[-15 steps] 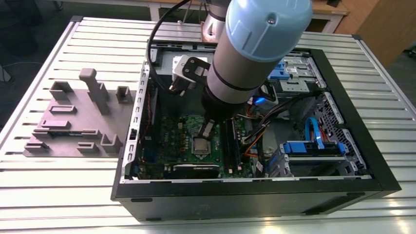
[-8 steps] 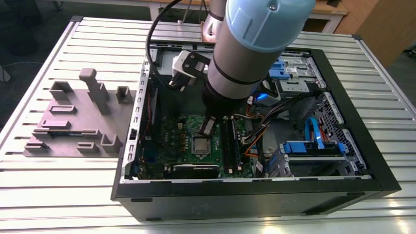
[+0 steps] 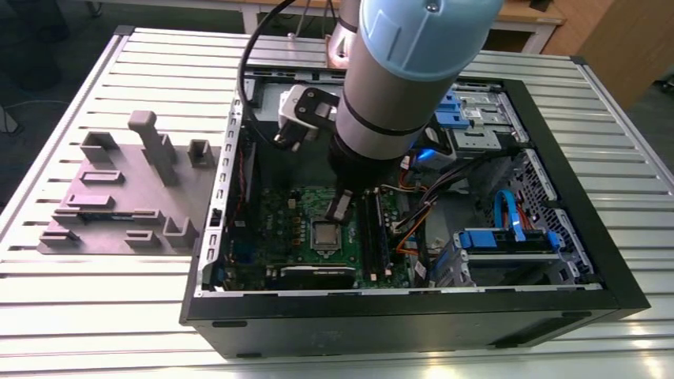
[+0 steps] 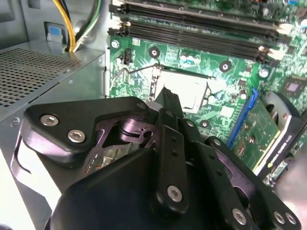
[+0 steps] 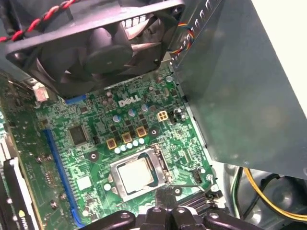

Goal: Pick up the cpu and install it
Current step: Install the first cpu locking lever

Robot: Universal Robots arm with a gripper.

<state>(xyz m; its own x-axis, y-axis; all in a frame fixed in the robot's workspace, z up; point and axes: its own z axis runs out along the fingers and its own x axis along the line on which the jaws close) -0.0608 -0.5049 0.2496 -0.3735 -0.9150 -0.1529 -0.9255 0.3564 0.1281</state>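
Observation:
The cpu (image 3: pixel 327 234) lies flat in its socket on the green motherboard (image 3: pixel 284 213), silvery top up, inside the open computer case. In the first wrist view the cpu (image 5: pixel 135 173) sits inside the metal socket frame. In the second wrist view the cpu (image 4: pixel 189 88) is partly hidden behind the black gripper body. My gripper (image 3: pixel 338 213) hangs just above the board beside the socket, its fingers drawn together into one narrow tip (image 4: pixel 165 94) with nothing held. That tip (image 5: pixel 165 194) stands at the socket's edge, apart from the chip.
Long black memory slots (image 3: pixel 376 237) run beside the socket. A black fan (image 5: pixel 103 40) and a grey metal box (image 5: pixel 240 91) stand close by. Cables (image 3: pixel 421 209) and blue drive brackets (image 3: pixel 506 239) fill the case's right side. A grey fixture block (image 3: pixel 132 197) lies outside on the slatted table.

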